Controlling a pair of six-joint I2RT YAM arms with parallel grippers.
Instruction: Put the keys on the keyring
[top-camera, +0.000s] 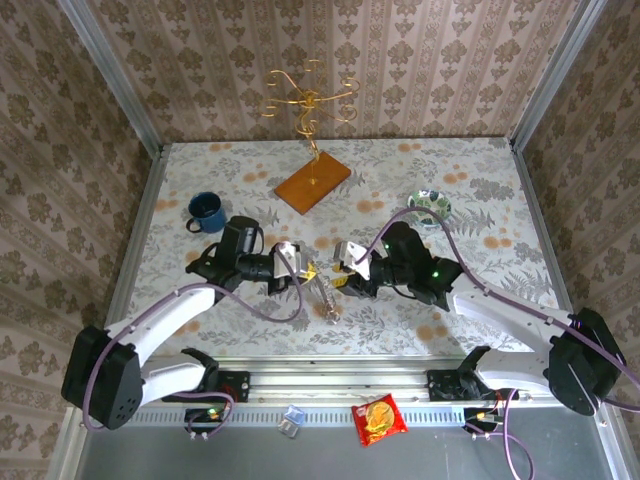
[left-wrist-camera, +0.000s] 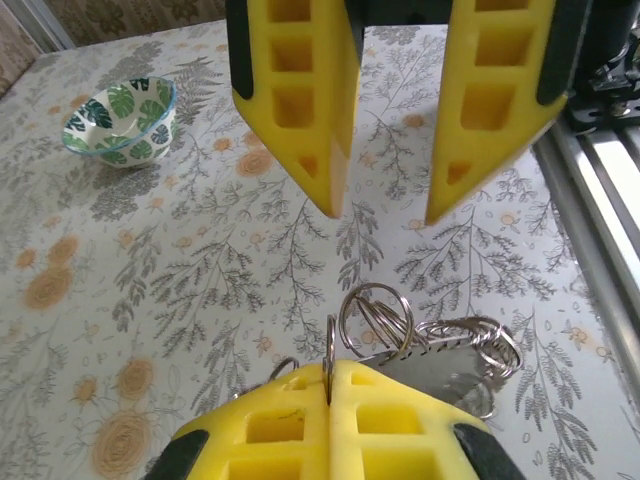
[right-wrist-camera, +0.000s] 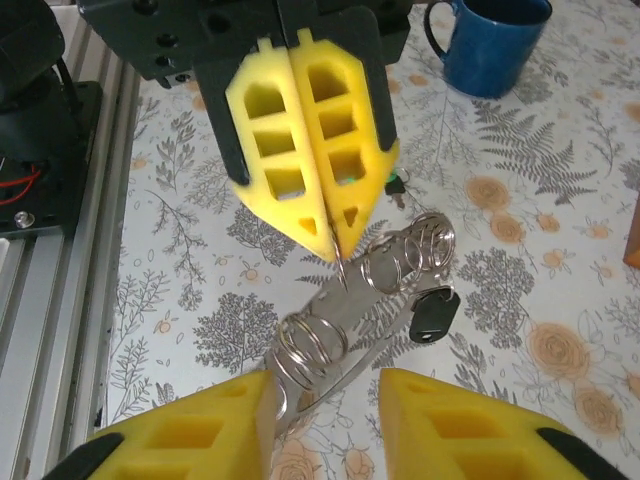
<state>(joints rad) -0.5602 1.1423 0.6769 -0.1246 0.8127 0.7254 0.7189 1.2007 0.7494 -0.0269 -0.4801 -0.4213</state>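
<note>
Right of the blue mug (right-wrist-camera: 490, 40) and nearer the arm bases, my left gripper (right-wrist-camera: 335, 250) is clenched on the thin edge of the keyring (right-wrist-camera: 312, 343). My right gripper (right-wrist-camera: 328, 378) faces it with fingers apart, grasping nothing. The dark-headed key (right-wrist-camera: 432, 314) hangs against the ring coils.

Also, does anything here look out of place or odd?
A red snack packet and a small silvery object lie on the grey ledge at the near edge, off the floral tabletop. They seem stray; nothing else stands out.
</note>
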